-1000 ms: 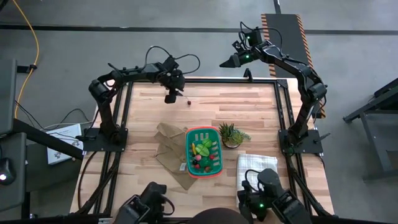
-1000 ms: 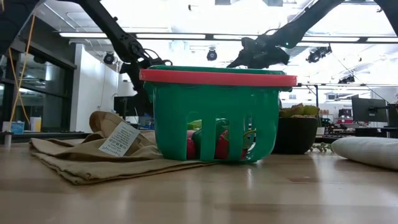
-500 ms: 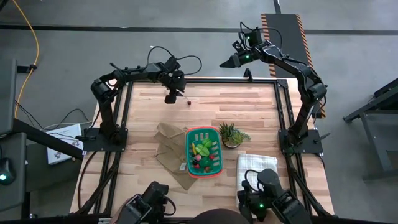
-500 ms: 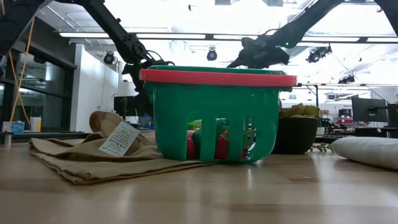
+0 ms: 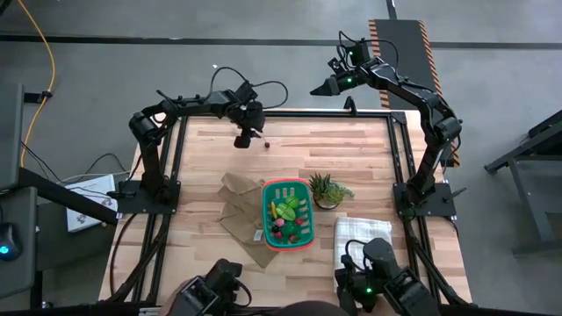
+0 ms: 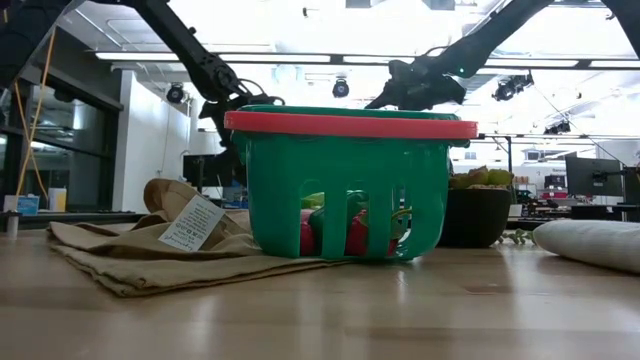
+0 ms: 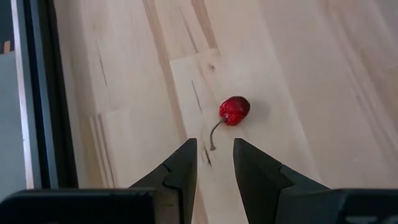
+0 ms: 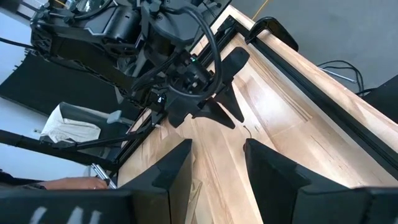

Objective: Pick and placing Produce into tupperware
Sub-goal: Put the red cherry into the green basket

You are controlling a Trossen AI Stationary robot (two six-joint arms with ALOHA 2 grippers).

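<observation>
A small red cherry with a thin stem lies on the wood near the table's far edge. My left gripper hovers just left of it, pointing steeply down and narrowly open; the stem's free end lies in front of the gap. The teal tupperware with a red rim stands mid-table and holds green, yellow and red produce. My right gripper waits open, raised beyond the far edge.
A brown cloth lies flat left of the tupperware, partly under it. A spiky potted plant stands to its right, and a white checked cloth lies near the front right. Bare wood surrounds the cherry.
My left gripper has edged a little toward the table's right, closer to the cherry. The cherry has stayed where it was.
</observation>
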